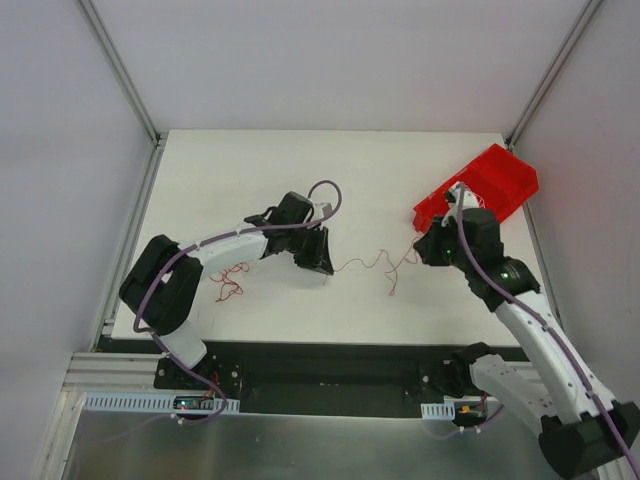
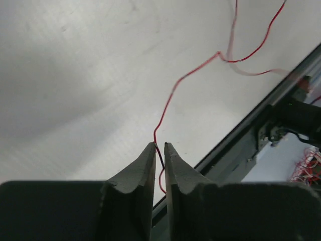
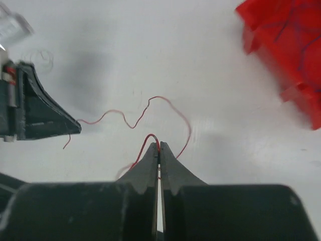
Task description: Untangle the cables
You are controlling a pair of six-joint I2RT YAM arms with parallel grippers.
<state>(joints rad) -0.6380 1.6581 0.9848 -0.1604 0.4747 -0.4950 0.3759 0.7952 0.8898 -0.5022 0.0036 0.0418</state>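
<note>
A thin red cable [image 1: 365,262] stretches in loose waves above the white table [image 1: 300,170] between my two grippers. My left gripper [image 1: 322,262] is slightly open around one end; in the left wrist view the cable [image 2: 190,75] runs from between the fingertips of this gripper [image 2: 159,146]. My right gripper [image 1: 425,245] is shut on the same cable near its other end, and a loop [image 3: 150,138] arches over the tips of this gripper [image 3: 159,144]. A short tail [image 1: 390,285] hangs down near the middle. A small tangle of red cables [image 1: 228,283] lies under my left arm.
A red bin [image 1: 480,190] sits tilted at the table's far right, behind my right gripper; blue and purple wires lie inside the bin [image 3: 286,45]. The table's front edge and black rail [image 2: 241,135] run close to my left gripper.
</note>
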